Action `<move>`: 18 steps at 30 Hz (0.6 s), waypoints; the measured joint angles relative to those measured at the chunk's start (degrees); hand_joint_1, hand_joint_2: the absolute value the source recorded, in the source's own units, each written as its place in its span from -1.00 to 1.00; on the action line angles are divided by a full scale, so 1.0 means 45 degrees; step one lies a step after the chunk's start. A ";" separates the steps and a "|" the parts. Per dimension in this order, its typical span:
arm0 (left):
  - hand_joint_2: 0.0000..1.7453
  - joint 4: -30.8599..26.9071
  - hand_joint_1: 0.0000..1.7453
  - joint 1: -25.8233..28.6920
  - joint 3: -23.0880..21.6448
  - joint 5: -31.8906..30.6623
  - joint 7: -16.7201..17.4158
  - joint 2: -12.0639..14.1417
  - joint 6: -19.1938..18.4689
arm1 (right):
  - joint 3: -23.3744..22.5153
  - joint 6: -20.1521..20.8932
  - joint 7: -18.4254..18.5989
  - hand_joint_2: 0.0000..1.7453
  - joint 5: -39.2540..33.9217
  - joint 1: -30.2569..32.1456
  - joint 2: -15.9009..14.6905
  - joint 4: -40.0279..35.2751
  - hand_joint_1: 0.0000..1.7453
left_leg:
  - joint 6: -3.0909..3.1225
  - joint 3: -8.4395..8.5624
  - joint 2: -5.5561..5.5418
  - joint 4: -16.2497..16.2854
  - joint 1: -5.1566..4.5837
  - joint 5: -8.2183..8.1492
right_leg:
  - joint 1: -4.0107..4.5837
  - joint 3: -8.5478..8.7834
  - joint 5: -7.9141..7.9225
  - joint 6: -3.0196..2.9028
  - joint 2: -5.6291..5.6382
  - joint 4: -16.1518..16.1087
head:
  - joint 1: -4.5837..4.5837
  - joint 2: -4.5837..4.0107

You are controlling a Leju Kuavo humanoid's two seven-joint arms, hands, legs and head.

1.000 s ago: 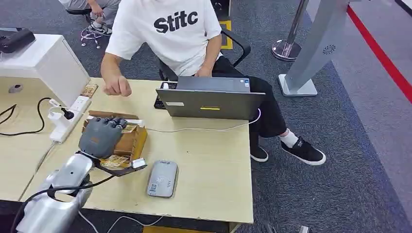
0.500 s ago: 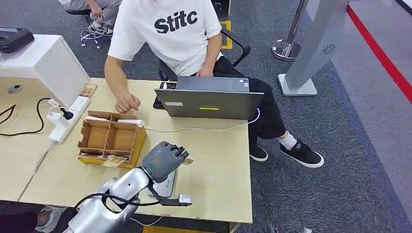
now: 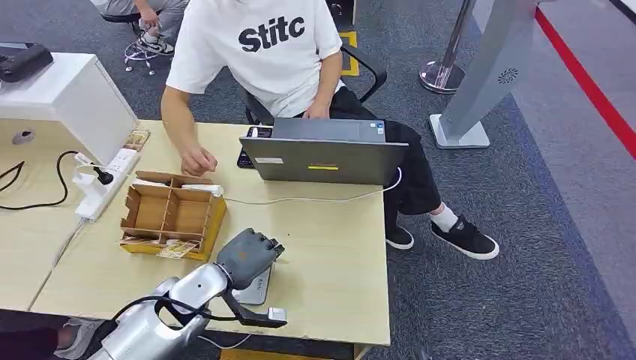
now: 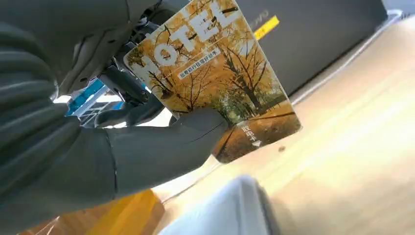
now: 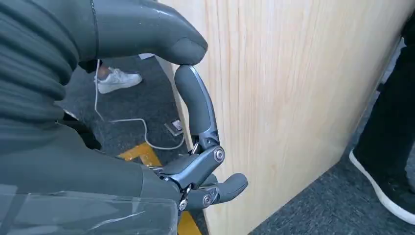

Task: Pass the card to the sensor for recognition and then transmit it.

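Note:
My left hand (image 3: 246, 256) hovers over the near part of the wooden table (image 3: 330, 255), right above the flat grey sensor (image 3: 257, 289), which it partly hides. In the left wrist view that hand (image 4: 122, 152) pinches a hotel card (image 4: 215, 73) printed with yellow autumn trees between its thumb and fingers. The card sits tilted above the pale, blurred sensor (image 4: 230, 210). My right hand (image 5: 191, 169) hangs beside the table's light wooden side panel (image 5: 293, 98), its fingers curled in and its thumb tip against one finger, holding nothing.
A cardboard box with compartments (image 3: 172, 214) stands left of the sensor. Behind it are a grey laptop (image 3: 324, 157), a white cable and a power strip (image 3: 105, 184). A person in a white T-shirt sits across the table, one hand (image 3: 197, 160) near the box's far edge.
My left hand has left the cardboard box with the card and swung right to above the sensor, dropping well lower. The person's hand moved closer to the box.

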 joint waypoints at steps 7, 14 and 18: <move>1.00 -0.0005 1.00 -0.0213 -0.0257 0.0660 -0.0019 0.0717 -0.1186 | -0.0073 0.0039 -0.0019 1.00 -0.0141 0.0053 -0.0059 0.0000 -1.00 | 0.0000 0.0007 0.0000 -0.0001 0.0000 0.0000 | 0.0002 0.0008 0.0000 0.0000 0.0002 0.0001 | 0.0000 0.0000; 1.00 -0.0005 1.00 -0.0460 -0.0592 0.1108 -0.0131 0.1298 -0.1512 | -0.0112 0.0039 -0.0019 1.00 -0.0146 0.0063 -0.0088 0.0000 -1.00 | -0.0004 0.0017 -0.0005 -0.0004 0.0000 0.0004 | 0.0003 0.0022 0.0000 -0.0001 -0.0006 0.0002 | 0.0000 0.0000; 1.00 0.0010 1.00 -0.0478 -0.0636 0.0952 0.0487 0.1265 -0.0600 | -0.0126 0.0039 -0.0049 1.00 -0.0170 0.0066 -0.0097 0.0000 -1.00 | -0.0006 0.0020 0.0000 -0.0003 0.0001 0.0005 | 0.0002 0.0020 0.0009 -0.0012 -0.0003 0.0002 | 0.0000 0.0000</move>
